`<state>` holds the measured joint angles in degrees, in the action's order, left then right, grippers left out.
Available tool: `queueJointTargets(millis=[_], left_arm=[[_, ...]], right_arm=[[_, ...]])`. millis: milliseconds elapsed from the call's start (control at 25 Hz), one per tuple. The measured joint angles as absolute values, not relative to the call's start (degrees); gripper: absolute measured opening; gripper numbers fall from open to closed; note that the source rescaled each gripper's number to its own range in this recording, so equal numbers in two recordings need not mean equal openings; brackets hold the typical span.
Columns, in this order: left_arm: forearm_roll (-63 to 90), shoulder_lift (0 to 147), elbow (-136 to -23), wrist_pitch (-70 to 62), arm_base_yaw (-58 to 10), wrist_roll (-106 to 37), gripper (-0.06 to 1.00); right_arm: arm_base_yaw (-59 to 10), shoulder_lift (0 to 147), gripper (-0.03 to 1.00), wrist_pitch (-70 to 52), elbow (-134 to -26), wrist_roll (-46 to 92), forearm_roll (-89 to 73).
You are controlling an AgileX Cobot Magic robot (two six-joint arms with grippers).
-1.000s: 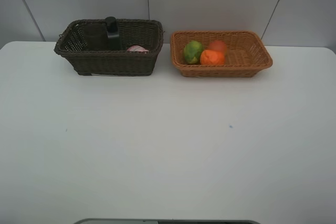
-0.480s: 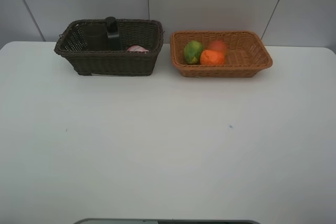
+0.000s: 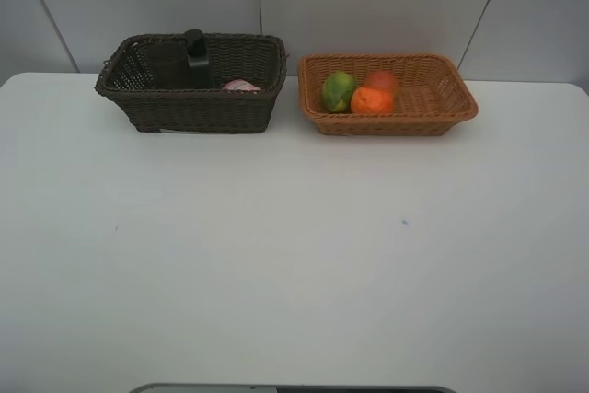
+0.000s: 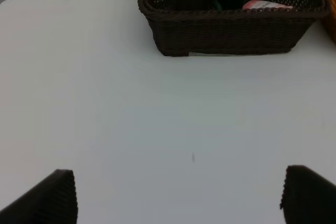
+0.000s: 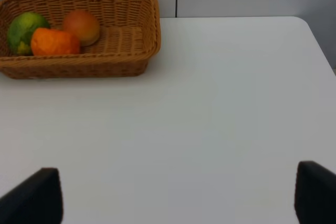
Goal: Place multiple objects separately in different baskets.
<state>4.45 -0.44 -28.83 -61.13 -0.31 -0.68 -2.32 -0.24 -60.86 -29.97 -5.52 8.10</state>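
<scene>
Where the white rectangular table [image 3: 294, 255] meets the pale panelled wall, two rectangular wicker baskets stand side by side, just apart.

Item 1: deep dark brown wicker basket [image 3: 189, 108], on the left in the high view. Holds a black pump bottle [image 3: 197, 57], upright against the back wall; a pink bottle [image 3: 241, 86] lying low toward the basket's right end, only its top showing over the rim; a dark, cup-like shape just left of the pump bottle, too dim to identify.

Item 2: shallow light orange-tan wicker basket [image 3: 433, 103], on the right. Holds three fruits clustered in its left half: a round green-yellow fruit [image 3: 338, 91], a bright orange [image 3: 371, 100] touching it, and a red-orange fruit [image 3: 382, 81] behind, against the orange. The right half shows bare weave.

Item 3: left gripper [image 4: 178, 195], seen only in its wrist view. Black fingers [image 4: 52, 198] spread wide, nothing between them, over bare table in front of the dark basket.

Item 4: right gripper [image 5: 178, 192], seen only in its wrist view. Fingers [image 5: 37, 195] likewise spread wide and holding nothing, over bare table, well apart from the tan basket.
</scene>
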Motion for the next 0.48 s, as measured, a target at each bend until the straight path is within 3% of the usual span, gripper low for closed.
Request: queueJointTargets(millis=[480], left_arm=[[4.5, -0.4, -28.8, -61.1, -0.3, -0.7, 1.00]], right_arm=[[-2.3, -0.2, 0.88, -60.9, -30.0, -5.5, 8.1]])
